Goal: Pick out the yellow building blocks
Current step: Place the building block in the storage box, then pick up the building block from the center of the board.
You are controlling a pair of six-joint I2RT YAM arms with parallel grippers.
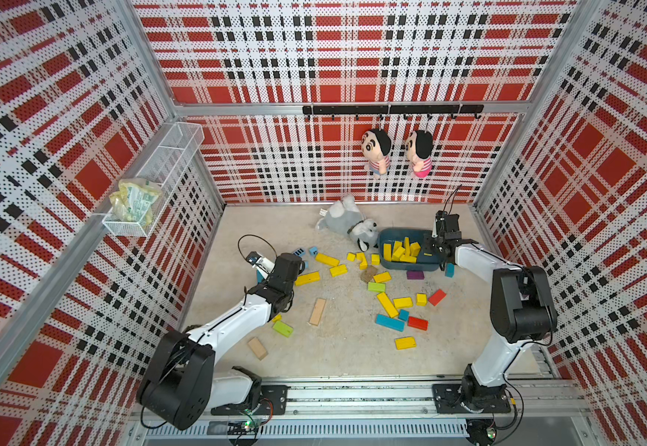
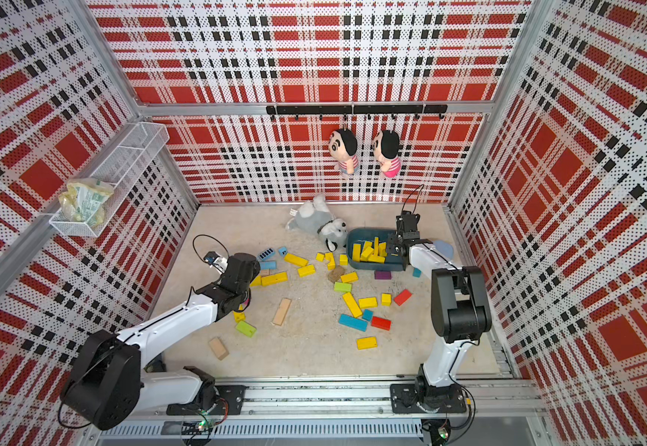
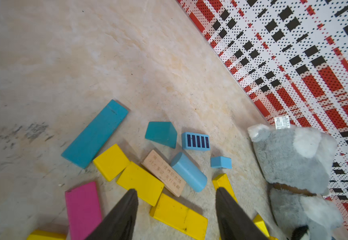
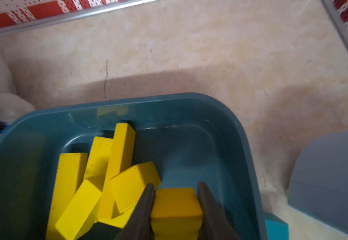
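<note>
Gripping a yellow block (image 4: 176, 204) by two opposite faces, the right gripper (image 4: 176, 186) hangs inside the teal bin (image 4: 241, 128), its jaws closed only as far as the block's width allows. Whether that block touches the bin floor is hard to tell. Next to it in the bin lies a heap of yellow blocks (image 4: 119, 166), several leaning on one another. In both top views the bin (image 1: 399, 233) (image 2: 368, 231) sits at the far right of the table (image 1: 345, 347), just beside a grey plush (image 1: 347, 224).

The left gripper (image 3: 177, 189) stands wide open and holds nothing. In its wrist view a yellow bar (image 3: 178, 216) lies on the table between the two jaws, touching a yellow brick (image 3: 140, 182). A wood plank (image 3: 164, 173), a blue cylinder (image 3: 188, 171) and a pink block (image 3: 82, 207) lie close by.

Loose yellow pieces (image 1: 387, 304) are scattered across the middle of the table among red, blue and green ones, some right beside the bin. One (image 1: 405, 342) lies alone nearer the front.
</note>
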